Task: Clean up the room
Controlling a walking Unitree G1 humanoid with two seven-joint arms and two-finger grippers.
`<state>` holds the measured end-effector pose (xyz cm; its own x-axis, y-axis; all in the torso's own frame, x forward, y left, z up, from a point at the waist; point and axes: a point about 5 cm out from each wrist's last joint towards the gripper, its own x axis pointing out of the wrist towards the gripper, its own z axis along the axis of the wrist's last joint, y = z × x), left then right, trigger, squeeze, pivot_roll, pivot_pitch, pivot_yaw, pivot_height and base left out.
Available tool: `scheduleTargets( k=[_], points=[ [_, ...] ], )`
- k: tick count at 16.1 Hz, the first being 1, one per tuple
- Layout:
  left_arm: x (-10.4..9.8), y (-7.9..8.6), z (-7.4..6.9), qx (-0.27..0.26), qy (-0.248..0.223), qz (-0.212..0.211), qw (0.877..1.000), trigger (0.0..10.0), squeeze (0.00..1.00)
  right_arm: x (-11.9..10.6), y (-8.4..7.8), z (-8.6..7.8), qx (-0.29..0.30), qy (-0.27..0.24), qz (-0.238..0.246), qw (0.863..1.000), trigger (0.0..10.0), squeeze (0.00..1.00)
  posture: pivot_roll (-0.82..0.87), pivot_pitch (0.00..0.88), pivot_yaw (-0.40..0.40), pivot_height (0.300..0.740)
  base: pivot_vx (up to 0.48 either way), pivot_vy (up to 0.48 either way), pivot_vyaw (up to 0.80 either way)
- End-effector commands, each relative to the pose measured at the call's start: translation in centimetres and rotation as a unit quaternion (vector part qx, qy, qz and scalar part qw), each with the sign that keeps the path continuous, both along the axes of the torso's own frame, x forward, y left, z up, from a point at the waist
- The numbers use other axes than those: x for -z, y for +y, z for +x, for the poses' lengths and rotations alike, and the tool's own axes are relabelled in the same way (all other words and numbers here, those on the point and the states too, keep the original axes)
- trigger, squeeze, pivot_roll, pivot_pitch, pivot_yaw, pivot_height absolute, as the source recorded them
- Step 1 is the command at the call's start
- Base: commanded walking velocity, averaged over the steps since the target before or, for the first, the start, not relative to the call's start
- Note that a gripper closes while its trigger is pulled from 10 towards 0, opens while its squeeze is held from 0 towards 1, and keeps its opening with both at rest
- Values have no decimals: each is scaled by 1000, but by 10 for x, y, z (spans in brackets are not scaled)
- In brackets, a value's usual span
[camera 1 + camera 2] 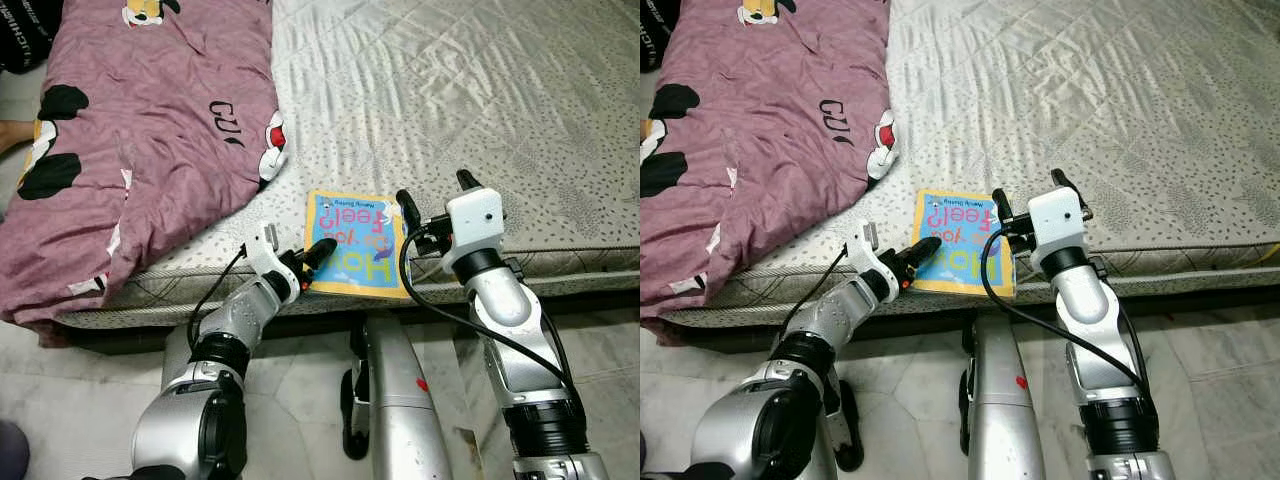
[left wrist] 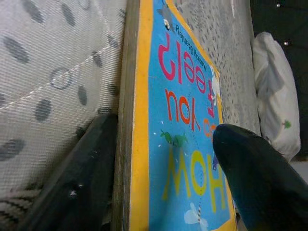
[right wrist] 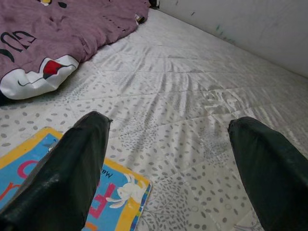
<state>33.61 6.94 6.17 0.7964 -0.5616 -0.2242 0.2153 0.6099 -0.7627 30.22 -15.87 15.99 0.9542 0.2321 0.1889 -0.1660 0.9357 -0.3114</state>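
Note:
A blue children's book [image 1: 358, 243] with a yellow border lies flat at the near edge of the bed, its title facing away from me. My left gripper [image 1: 312, 262] is open at the book's near left corner. In the left wrist view one finger [image 2: 91, 163] rests on the mattress beside the book's edge and the other finger [image 2: 255, 173] hovers over the cover [image 2: 187, 144]. My right gripper [image 1: 437, 195] stands open well above the mattress at the book's right side. The right wrist view has the book's corner [image 3: 110, 192] below its left finger [image 3: 72, 163].
A purple blanket [image 1: 150, 130] with cartoon prints covers the bed's left part and hangs over the edge. The grey dotted mattress [image 1: 480, 100] stretches to the right. A person's hand [image 1: 10, 135] is at the far left. Pale tiled floor [image 1: 300, 400] lies below.

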Motion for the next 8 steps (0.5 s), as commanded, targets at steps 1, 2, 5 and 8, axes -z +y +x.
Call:
scheduleTargets(
  k=[1,2,5,8],
  points=[
    [24,-12,-19,26,70,-5,997,0,0,2,-5,-1,6,2,-5,1000,10000,0,-206,225,-84,540,0,0,0],
    [24,-11,-19,23,75,-7,997,0,0,2,-4,0,5,2,-5,1000,10000,0,-206,225,-84,540,0,0,0],
    [25,-8,-18,6,83,-22,996,0,0,1,-3,0,3,-1,-6,1000,10000,0,-205,222,-83,540,0,0,0],
    [25,-5,-16,-8,88,-33,996,0,0,1,-4,0,3,-2,-7,1000,10000,0,-206,219,-82,540,0,0,0]
  ],
)
